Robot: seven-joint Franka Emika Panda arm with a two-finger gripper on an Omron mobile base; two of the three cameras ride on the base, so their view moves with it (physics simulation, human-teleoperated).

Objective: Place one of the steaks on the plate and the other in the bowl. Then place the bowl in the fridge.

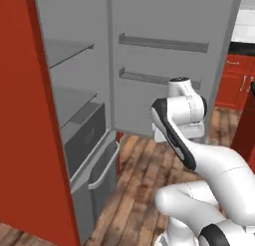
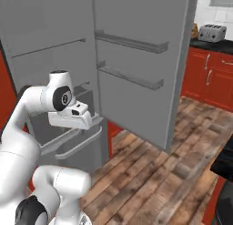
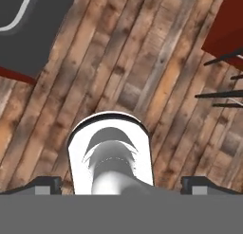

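While the fridge [image 1: 79,90] stands with its door [image 1: 164,65] swung wide, red side panel [image 1: 30,115] runs down at 9 o'clock of the left base view, its edge cutting from top left to bottom. Right of it: grey interior, glass shelves [image 1: 69,51] at 10 o'clock, a dark drawer [image 1: 84,135] below, lower freezer front with curved handle [image 1: 102,173] at 7 o'clock. Door inner face at 12 to 1 o'clock carries two rail shelves [image 1: 162,42]; door's right edge drops toward 3 o'clock. Wooden floor [image 1: 134,190] fills 6 o'clock, open strip between freezer front and arm [image 1: 194,150]. Arm occupies 4 to 5 o'clock, wrist folded back near centre.

Right base view: arm at 8 o'clock, hand just in front of the freezer handle; door hangs at 12 to 2 o'clock, wide bare floor from 4 to 6 o'clock. Red cabinets [image 2: 209,78] and a toaster [image 2: 212,33] at 2 o'clock.

Hand view: gripper [image 3: 121,185] points down at floor planks, fingertips [image 3: 45,185] far apart at 7 and 5 o'clock, fully spread, nothing between them. Steaks, plate, bowl: can't place any of them.
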